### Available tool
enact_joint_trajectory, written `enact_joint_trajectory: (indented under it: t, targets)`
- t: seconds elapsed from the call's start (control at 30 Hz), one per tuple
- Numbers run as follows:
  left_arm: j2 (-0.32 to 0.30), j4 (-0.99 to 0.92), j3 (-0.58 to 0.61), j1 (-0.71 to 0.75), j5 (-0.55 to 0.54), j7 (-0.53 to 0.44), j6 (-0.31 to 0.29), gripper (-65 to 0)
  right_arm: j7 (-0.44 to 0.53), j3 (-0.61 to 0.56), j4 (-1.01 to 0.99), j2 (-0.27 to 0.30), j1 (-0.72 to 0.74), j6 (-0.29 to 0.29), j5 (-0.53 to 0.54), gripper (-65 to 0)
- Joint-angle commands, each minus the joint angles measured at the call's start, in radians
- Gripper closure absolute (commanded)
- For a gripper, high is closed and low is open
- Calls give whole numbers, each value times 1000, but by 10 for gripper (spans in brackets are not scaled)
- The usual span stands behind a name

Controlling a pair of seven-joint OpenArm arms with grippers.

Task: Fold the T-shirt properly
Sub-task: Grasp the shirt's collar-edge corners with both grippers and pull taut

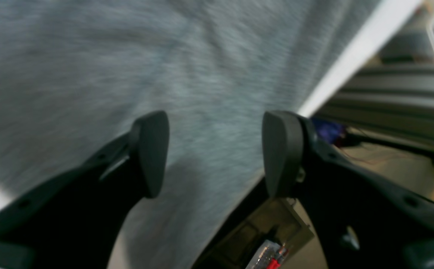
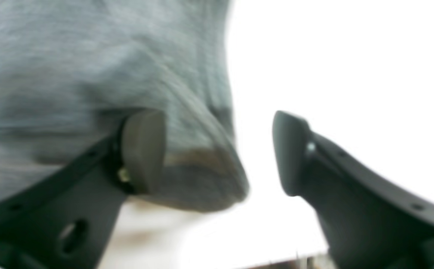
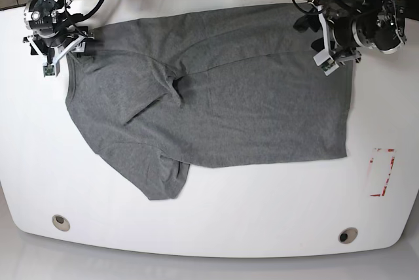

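The grey T-shirt point(image 3: 222, 97) lies spread across the white table point(image 3: 216, 221), with one part folded over itself near the middle left and a sleeve pointing toward the front edge. At the shirt's far left corner my right gripper point(image 3: 62, 54) is open. Up close, a folded corner of the T-shirt point(image 2: 198, 183) rests against one finger point(image 2: 144, 149) while the other finger point(image 2: 290, 153) stands apart over bare table. At the far right corner my left gripper point(image 3: 319, 35) is open too. Its gap point(image 1: 217, 153) holds nothing, and the T-shirt point(image 1: 164, 67) lies flat below it.
A red-outlined rectangle point(image 3: 382, 172) is marked on the table at the right. Two round holes point(image 3: 60, 222) point(image 3: 347, 235) sit near the front edge. Cables and equipment lie past the far edge, and the table's edge point(image 1: 351, 52) runs close beside the left gripper.
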Motion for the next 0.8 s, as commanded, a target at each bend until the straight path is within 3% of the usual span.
enact_joint_trajectory:
  t: [0.0, 0.27, 0.37, 0.63, 0.7, 0.77]
  targets:
    - [-12, 13, -18, -4, -13, -7, -1, -374, 13, 7, -7, 11, 11, -2, 7, -493]
    - [-14, 13, -25, -28, -13, -7, -1, -374, 13, 27, -116, 11, 11, -2, 88, -499]
    - [-15, 13, -27, -25, -13, -7, -1, -374, 13, 53, -145, 11, 9, -2, 108, -455]
    - [-14, 12, -24, -10, 4, -7, -1, -374, 13, 59, -138, 4, -38, -2, 114, -87]
    - [-12, 12, -21, -10, 30, -7, -1, -374, 13, 59, -128, 4, -57, -2, 114, -41]
    - [-12, 12, -21, -10, 48, -7, -1, -374, 13, 59, -116, 4, -72, -2, 114, -43]
